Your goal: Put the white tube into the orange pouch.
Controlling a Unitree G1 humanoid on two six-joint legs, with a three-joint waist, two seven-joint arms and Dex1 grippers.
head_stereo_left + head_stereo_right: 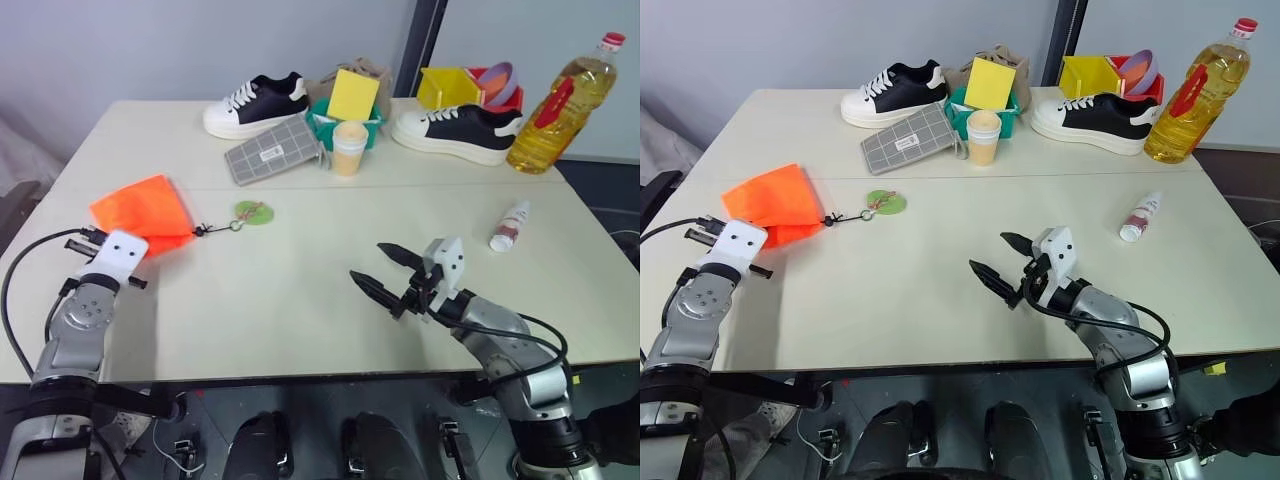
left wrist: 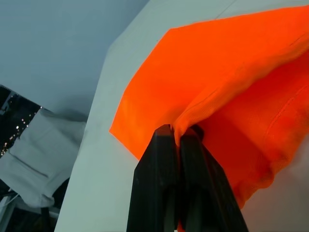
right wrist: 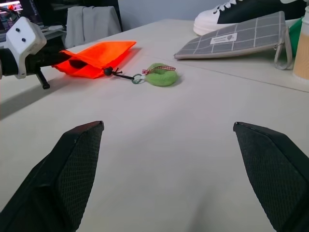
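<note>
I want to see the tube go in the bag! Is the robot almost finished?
Not yet. Done: the left hand has pinched the edge of the orange pouch. In hand: only that pouch fabric; the right hand is open and empty above the table. Left: pick up the white tube, which lies apart on the right, and put it inside.

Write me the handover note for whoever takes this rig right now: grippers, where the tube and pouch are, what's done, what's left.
Left gripper: shut on a fold of the orange pouch, at the pouch's near edge on the table's left side.
Right gripper: open, empty, hovering over the table's near middle.
White tube: lying on the table to the right, near the oil bottle, untouched.
The pouch's cord runs to the green tag beside it.
Done: pouch gripped.
Left: pick up the tube with the right gripper, get the pouch mouth open, drop the tube in.
</note>
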